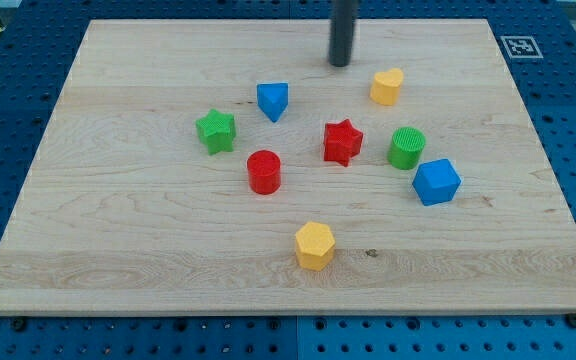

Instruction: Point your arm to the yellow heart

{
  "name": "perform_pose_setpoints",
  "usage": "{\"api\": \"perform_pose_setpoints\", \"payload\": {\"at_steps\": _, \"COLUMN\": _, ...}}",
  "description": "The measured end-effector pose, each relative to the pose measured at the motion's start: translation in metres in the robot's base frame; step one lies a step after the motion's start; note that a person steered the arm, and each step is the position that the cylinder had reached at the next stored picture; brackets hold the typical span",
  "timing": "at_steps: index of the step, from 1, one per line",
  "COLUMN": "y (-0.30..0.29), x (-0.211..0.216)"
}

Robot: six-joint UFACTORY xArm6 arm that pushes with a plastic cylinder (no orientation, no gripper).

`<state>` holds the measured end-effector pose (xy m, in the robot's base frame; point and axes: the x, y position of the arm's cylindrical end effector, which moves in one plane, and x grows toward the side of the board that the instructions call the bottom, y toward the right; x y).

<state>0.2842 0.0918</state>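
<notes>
A yellow hexagonal block point(315, 245) lies nearest on the wooden desk point(118, 240); farther back, past the red star block point(342, 141), the yellow heart block point(387, 87) sits upper right. My tip point(341, 64) stands just left of it, apart; no gripper shows.

A pale, matt wooden board point(118, 230) with visible grain is seen. The green cylinder point(406, 147) is finely ribbed, plastic-looking. The dark rod point(342, 30) looks smooth and matt.
</notes>
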Motion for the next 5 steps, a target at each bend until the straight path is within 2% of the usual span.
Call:
{"api": "perform_pose_setpoints", "payload": {"at_steps": 2, "y": 0.084, "x": 0.016}}
{"api": "perform_pose_setpoints", "payload": {"at_steps": 3, "y": 0.09, "x": 0.052}}
{"api": "perform_pose_setpoints", "payload": {"at_steps": 4, "y": 0.089, "x": 0.062}}
{"api": "perform_pose_setpoints", "payload": {"at_steps": 5, "y": 0.056, "x": 0.061}}
